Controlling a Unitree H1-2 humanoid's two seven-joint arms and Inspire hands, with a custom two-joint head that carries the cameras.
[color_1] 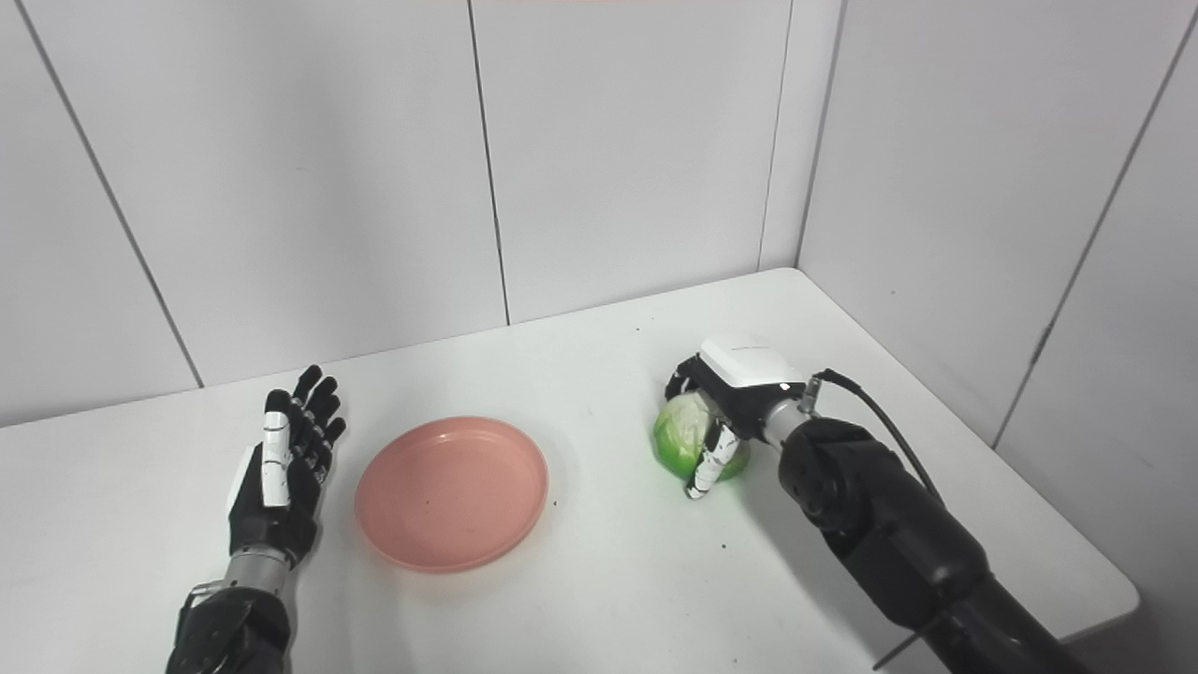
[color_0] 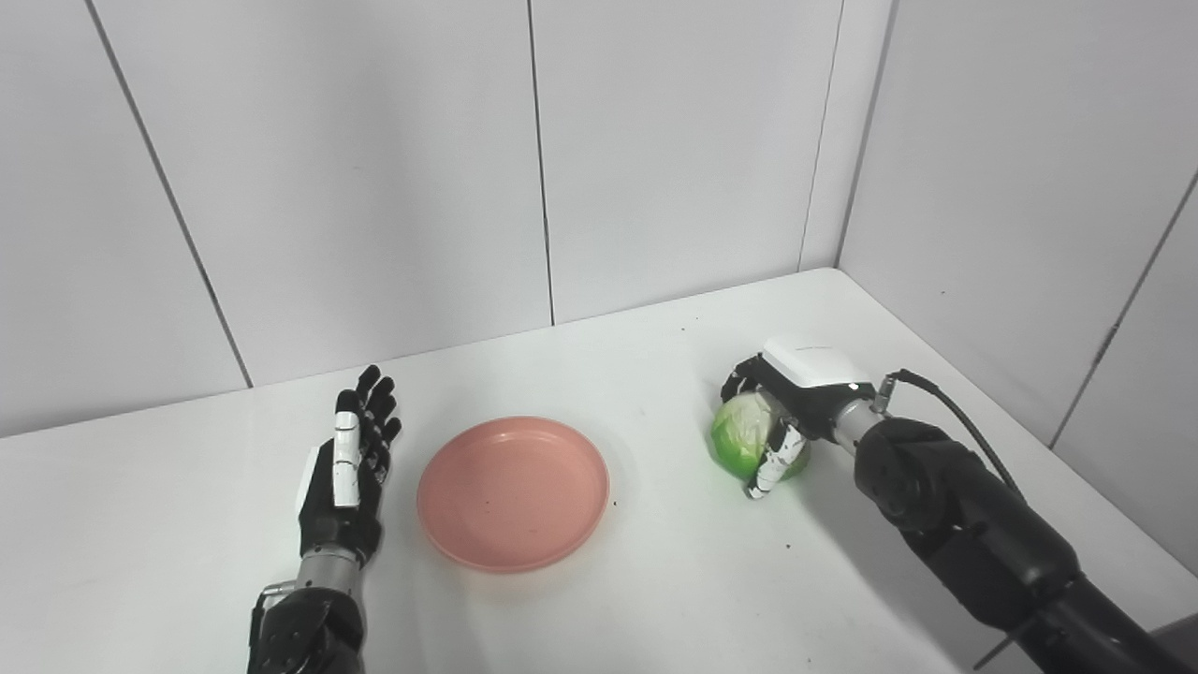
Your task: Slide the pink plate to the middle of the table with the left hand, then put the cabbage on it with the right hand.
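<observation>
Pink plate (color_0: 513, 492) sits mid-counter, left hand (color_0: 348, 465) flat and empty just beside it; right hand (color_0: 784, 415) wraps the cabbage (color_0: 739, 436) resting on the counter (color_0: 655, 599) to the plate's right, so best firm the grasp, lift clear, lower centrally.

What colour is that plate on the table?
The plate is a plain salmon pink; the left eye view shows it best.

The round pink plastic plate (color_0: 513, 493) is the landmark. Between it and the green cabbage (color_0: 739, 438) on its right lies a bare strip of white table (color_0: 655, 449), with nothing in the way. On its left the black left hand (color_0: 348, 468) stands just beside the rim, fingers spread. Behind the plate the table is bare up to the grey wall panels (color_0: 374, 187).
</observation>
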